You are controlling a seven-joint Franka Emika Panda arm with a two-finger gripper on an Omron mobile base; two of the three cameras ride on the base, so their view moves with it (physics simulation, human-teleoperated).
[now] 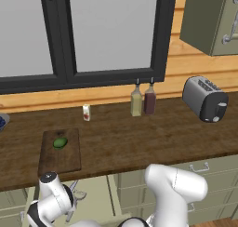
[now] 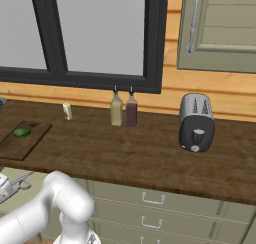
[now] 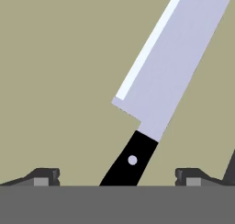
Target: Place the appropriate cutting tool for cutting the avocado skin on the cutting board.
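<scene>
Claw (image 3: 117, 177) fingers are standing apart over the knife (image 3: 170, 81)'s black handle, below the counter (image 1: 139, 137) edge carrying the cutting board (image 1: 59, 152) and avocado (image 1: 60, 143).

pincer (image 3: 117, 177) spread wide | knife (image 3: 170, 76) lies between fingertips (image 3: 43, 176), untouched | olive surface (image 3: 55, 81)

One knife (image 3: 165, 76). One avocado (image 1: 60, 143) on one cutting board (image 1: 59, 158). Two bottles, one yellowish (image 1: 136, 101) and one dark red (image 1: 149, 99). One toaster (image 1: 204, 99), far right. One small white carton (image 1: 86, 112).
</scene>
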